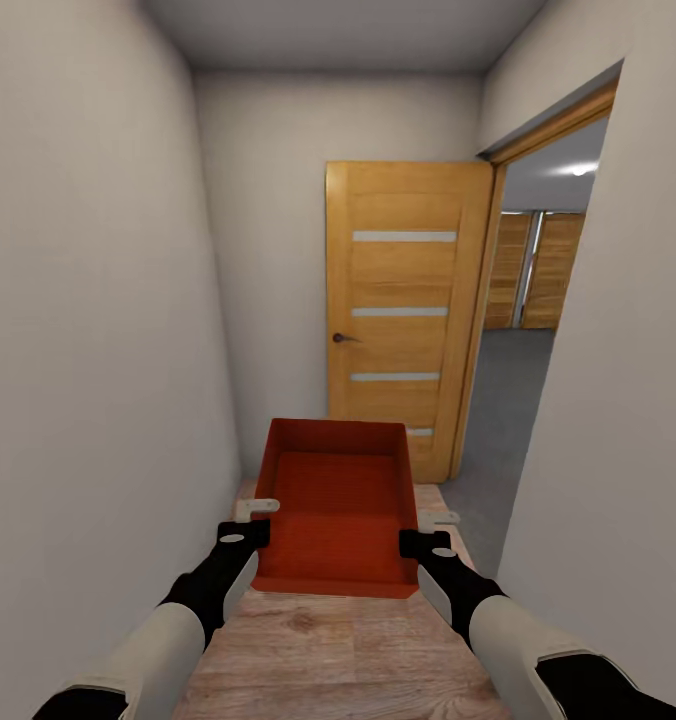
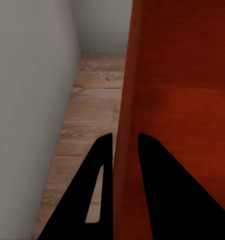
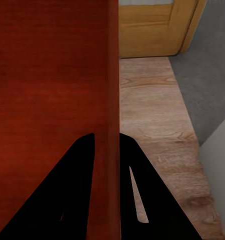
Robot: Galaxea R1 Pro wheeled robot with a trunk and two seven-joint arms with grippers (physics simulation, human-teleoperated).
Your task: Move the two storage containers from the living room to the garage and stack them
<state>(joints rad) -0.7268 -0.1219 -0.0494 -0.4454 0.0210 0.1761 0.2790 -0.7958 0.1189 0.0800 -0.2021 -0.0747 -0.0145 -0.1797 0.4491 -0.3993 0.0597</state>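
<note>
Head view: one box (image 1: 336, 510) carried between left claw (image 1: 257, 508) and right claw (image 1: 437, 520), each pinching a side wall, above wood floor (image 1: 338, 650) in a narrow hallway. Ahead of the claws: open door (image 1: 406, 310); beyond the right claw, a doorway onto grey floor (image 1: 503, 400), likely the garage. Risk: box corner or an elbow catching the door or right wall (image 1: 618, 400) on the turn, twisting the thin walls out of the pinch. Second box not seen.

Left wrist view: fingers (image 2: 102, 165) nearly closed astride the box wall (image 2: 125, 125); contact depth hard to judge.

Right wrist view: fingers (image 3: 85, 165) likewise straddle the wall (image 3: 111, 100); wood floor lies just outside this claw, grey floor farther off. Box underside hidden.
</note>
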